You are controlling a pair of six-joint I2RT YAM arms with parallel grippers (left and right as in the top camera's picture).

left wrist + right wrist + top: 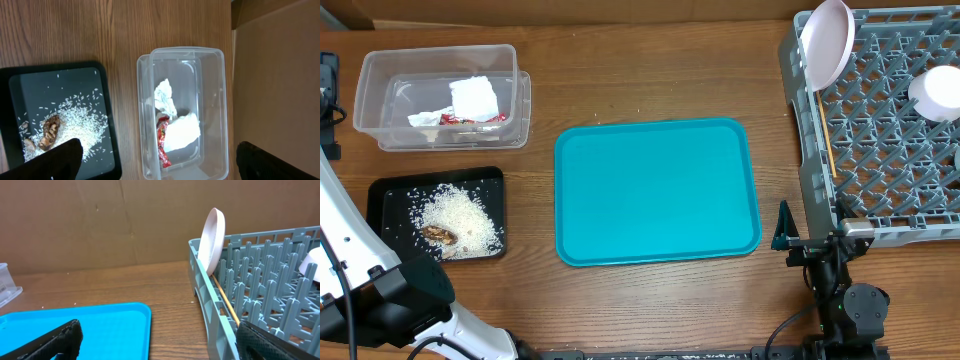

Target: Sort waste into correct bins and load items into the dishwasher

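Observation:
A clear tub (370, 100) at the back left holds a crumpled white napkin (475, 98) and a red wrapper (470, 119). In front of it, a black tray (390, 200) carries loose rice (465, 215) and a brown scrap (439, 234). The grey rack (807, 170) at the right holds an upright white plate (826, 42), a white bowl (938, 92) and chopsticks (826, 135). My left gripper (157, 160) hangs open above the tub (215, 100) and black tray (60, 82), empty. My right gripper (160, 340) is open and empty beside the rack's (260, 280) front left corner.
A bare teal serving tray (655, 190) lies in the middle of the wooden table. Brown cardboard (100, 220) stands along the back edge. The left arm (360, 250) rises at the front left and the right arm's base (850, 305) at the front right.

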